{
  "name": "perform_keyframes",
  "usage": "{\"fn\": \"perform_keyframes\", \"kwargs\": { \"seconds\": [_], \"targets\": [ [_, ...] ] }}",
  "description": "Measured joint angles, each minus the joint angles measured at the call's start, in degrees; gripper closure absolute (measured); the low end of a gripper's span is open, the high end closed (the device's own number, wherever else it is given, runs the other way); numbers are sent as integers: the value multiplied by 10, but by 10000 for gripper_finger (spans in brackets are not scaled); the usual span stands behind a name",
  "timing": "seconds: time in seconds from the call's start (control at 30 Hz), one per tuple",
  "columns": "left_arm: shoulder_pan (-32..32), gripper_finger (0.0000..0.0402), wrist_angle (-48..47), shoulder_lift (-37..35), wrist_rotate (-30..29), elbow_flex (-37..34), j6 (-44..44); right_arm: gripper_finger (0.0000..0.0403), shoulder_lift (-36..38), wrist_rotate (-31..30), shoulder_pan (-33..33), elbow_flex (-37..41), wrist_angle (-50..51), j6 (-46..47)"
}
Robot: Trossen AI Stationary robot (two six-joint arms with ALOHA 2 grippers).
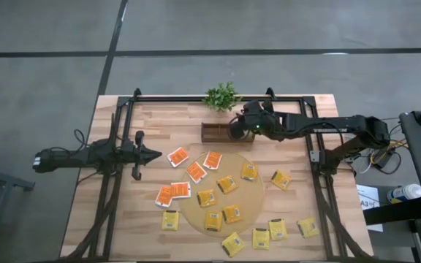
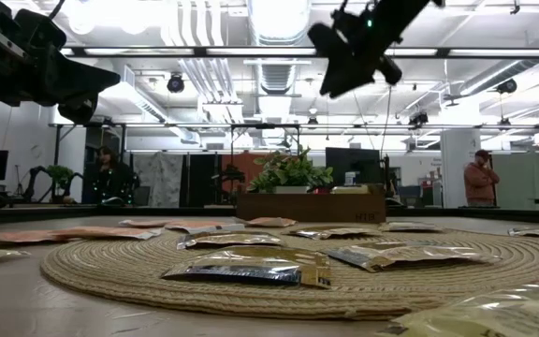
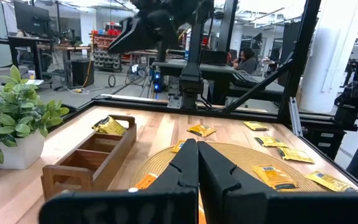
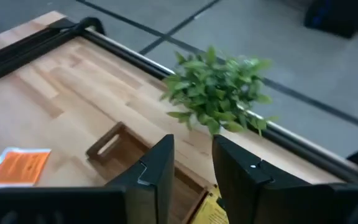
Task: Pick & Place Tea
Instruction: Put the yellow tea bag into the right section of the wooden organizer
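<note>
Left gripper (image 1: 154, 154) is parked over the desk's (image 1: 123, 219) left side, fingers (image 3: 185, 168) pressed closed, nothing held. Orange packets (image 1: 177, 156) are scattered left of centre, partly on the mat (image 1: 258, 191). Yellow packets (image 1: 227, 184) are spread on the mat and to its right and front. One yellow packet (image 3: 110, 126) is seen inside the box (image 1: 214, 134), at its end compartment. Right gripper (image 1: 234, 128) is held above the box, beside the plant (image 1: 221, 96), fingers (image 4: 157, 168) slightly apart, empty.
</note>
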State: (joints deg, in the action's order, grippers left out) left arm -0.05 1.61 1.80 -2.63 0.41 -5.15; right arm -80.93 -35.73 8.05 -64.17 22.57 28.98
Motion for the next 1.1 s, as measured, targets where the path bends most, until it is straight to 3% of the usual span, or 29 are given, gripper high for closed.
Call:
{"fn": "perform_keyframes", "kwargs": {
  "seconds": [0.37,0.47,0.63,0.87,1.1],
  "targets": [
    [0,402,0,0,0,0,0,387,-1,2,-84,-31,40,-69],
    [0,402,0,0,0,0,0,393,-1,13,-114,-20,43,-69],
    [0,402,0,0,0,0,0,394,-1,79,-172,-2,42,-70],
    [0,402,0,0,0,0,0,394,-5,247,-254,25,43,-121],
    [0,402,-1,0,0,0,0,394,-34,260,-319,23,43,-118]
  ]
}}
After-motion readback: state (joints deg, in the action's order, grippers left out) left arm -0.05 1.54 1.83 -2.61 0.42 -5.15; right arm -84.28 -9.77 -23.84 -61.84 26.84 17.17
